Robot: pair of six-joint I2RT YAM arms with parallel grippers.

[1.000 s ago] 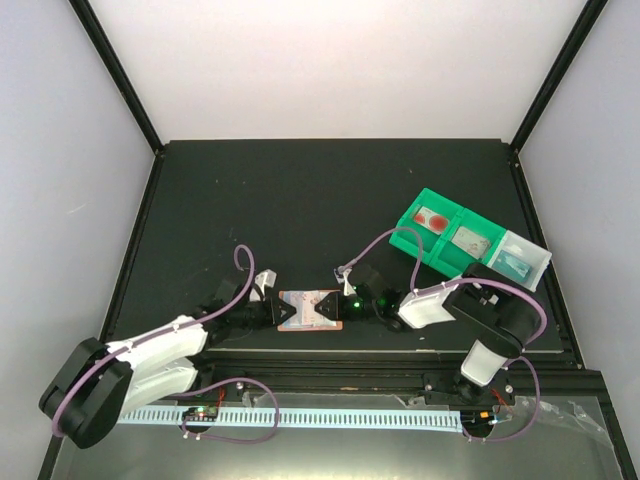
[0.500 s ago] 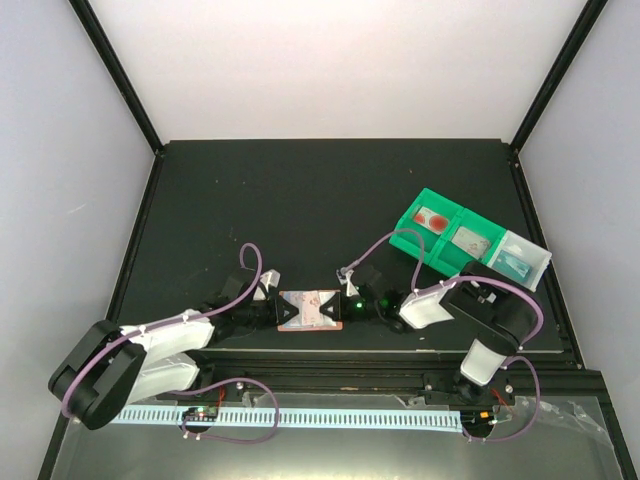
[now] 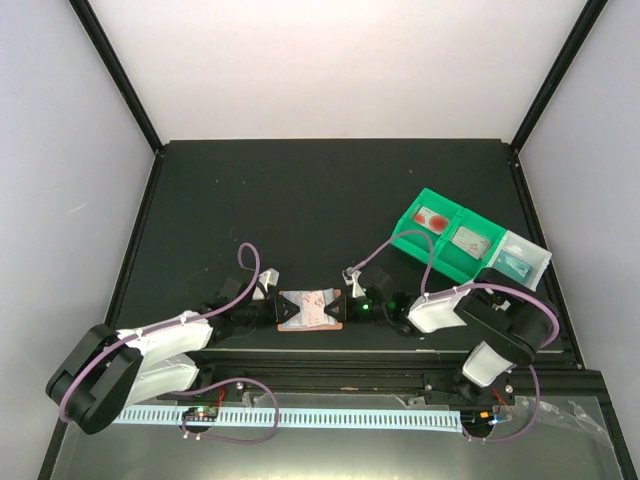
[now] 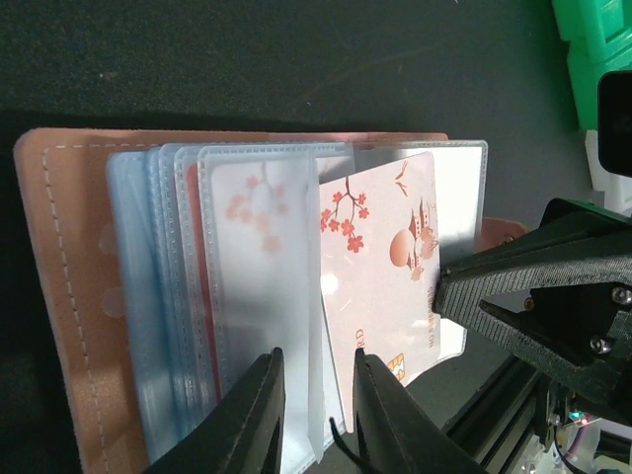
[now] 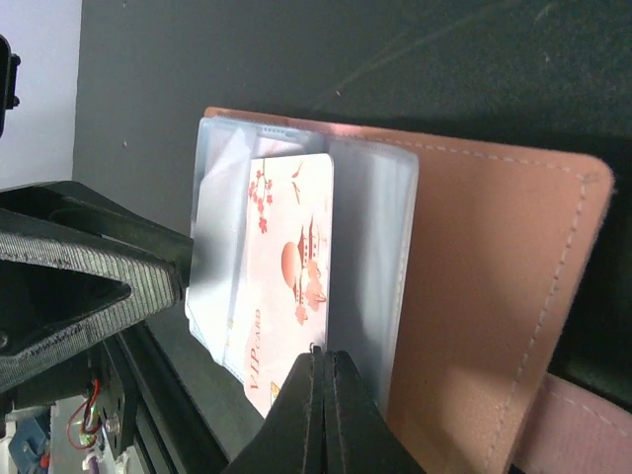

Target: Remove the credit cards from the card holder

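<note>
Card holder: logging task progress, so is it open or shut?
Open. The card holder lies spread flat, clear sleeves fanned, a blossom-print card showing between them.

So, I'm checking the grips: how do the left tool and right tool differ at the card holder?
The left tool is open over the clear sleeves; the right tool is pinched shut on the blossom card. The left tool reaches in from the left, the right tool from the right. Both are at the open card holder.
</note>
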